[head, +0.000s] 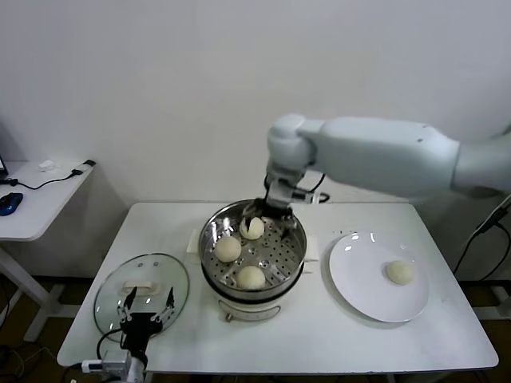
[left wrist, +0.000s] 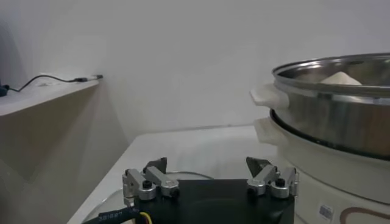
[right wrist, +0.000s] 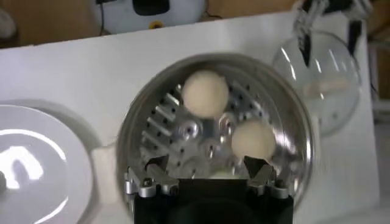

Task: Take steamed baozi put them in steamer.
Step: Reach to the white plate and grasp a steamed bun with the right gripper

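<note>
The steamer (head: 293,254) stands mid-table and holds three baozi: one at the left (head: 227,248), one at the front (head: 250,277) and one at the back (head: 252,228). A fourth baozi (head: 400,272) lies on the white plate (head: 359,283) to the right. My right gripper (head: 267,212) hangs over the steamer's back rim, just above the back baozi. In the right wrist view it (right wrist: 206,167) is open, with two baozi (right wrist: 206,92) (right wrist: 254,139) on the perforated tray beyond it and a sliver of the third (right wrist: 222,175) between its jaws. My left gripper (head: 148,307) is open and empty at the front left.
The round glass lid (head: 112,295) lies flat at the front left, under my left gripper (left wrist: 207,167). The steamer's wall (left wrist: 341,115) rises close beside that gripper. A side table (head: 32,199) with cables stands off to the left.
</note>
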Controlling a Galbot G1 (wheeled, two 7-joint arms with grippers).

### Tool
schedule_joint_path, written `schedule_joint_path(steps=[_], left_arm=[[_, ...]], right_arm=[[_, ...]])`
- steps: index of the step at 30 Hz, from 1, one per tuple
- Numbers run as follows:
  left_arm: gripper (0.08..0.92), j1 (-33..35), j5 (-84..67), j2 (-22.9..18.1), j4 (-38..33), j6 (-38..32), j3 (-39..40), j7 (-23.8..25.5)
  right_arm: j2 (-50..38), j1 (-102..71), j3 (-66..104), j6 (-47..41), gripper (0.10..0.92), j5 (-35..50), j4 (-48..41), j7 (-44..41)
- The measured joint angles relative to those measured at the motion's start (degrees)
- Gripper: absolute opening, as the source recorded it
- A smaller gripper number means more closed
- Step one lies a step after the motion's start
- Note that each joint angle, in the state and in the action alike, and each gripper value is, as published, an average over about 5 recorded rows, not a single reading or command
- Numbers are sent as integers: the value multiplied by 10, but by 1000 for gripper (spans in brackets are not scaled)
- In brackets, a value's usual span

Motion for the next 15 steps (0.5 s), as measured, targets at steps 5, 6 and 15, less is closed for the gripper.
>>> schedule_joint_path(steps=[5, 6, 15], left_arm=[[823, -4, -1, 3, 3, -3, -3, 0], [823, -5, -2, 4, 3, -3, -4, 0], [823, -9, -4, 8, 8, -2, -9, 1]], right_arm=[[-66, 42, -41, -35, 823, 55, -31, -12], [-81, 46, -52, -42, 823, 61, -35, -12], [-223, 13, -105, -116, 823, 61, -72, 14]])
